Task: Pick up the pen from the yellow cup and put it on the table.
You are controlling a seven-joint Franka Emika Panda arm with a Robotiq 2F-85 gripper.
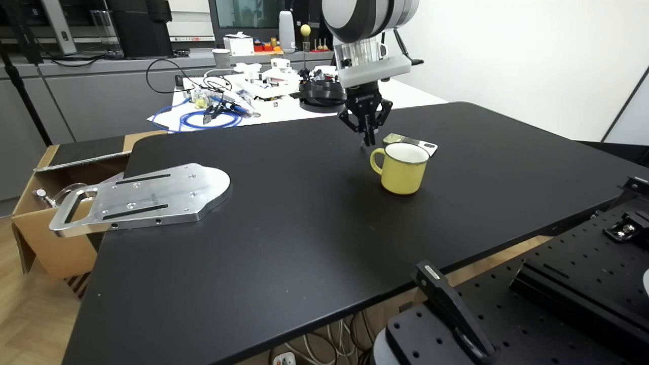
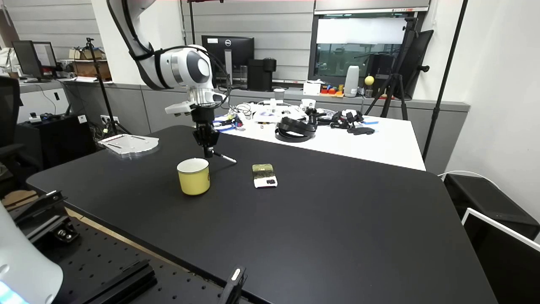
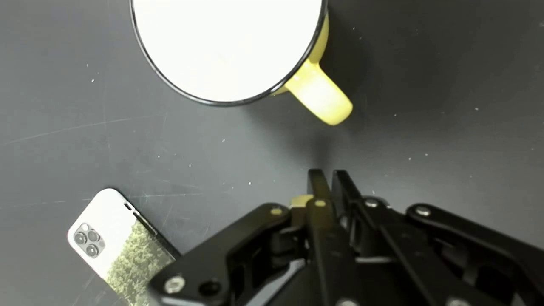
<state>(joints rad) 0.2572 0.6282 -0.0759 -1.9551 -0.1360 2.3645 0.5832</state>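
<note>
The yellow cup (image 1: 404, 175) stands upright on the black table (image 1: 284, 238) in both exterior views (image 2: 194, 180); its handle (image 3: 323, 95) points toward my fingers in the wrist view, and I see only white inside it. My gripper (image 2: 209, 153) is low over the table, beside the cup and apart from it. Its fingers are nearly together (image 3: 327, 175), shut on the pen (image 2: 228, 159). The pen, dark near the fingers and white at its far end, slants down, with that end at or close to the table (image 2: 337, 228). In the wrist view the pen is mostly hidden.
A phone (image 2: 264, 175) with a tree picture lies near the cup, also in the wrist view (image 3: 102, 238). A metal plate (image 1: 152, 197) lies at a table edge. A white table (image 2: 392, 141) with cables and tools stands behind. A cardboard box (image 1: 53, 238) stands below.
</note>
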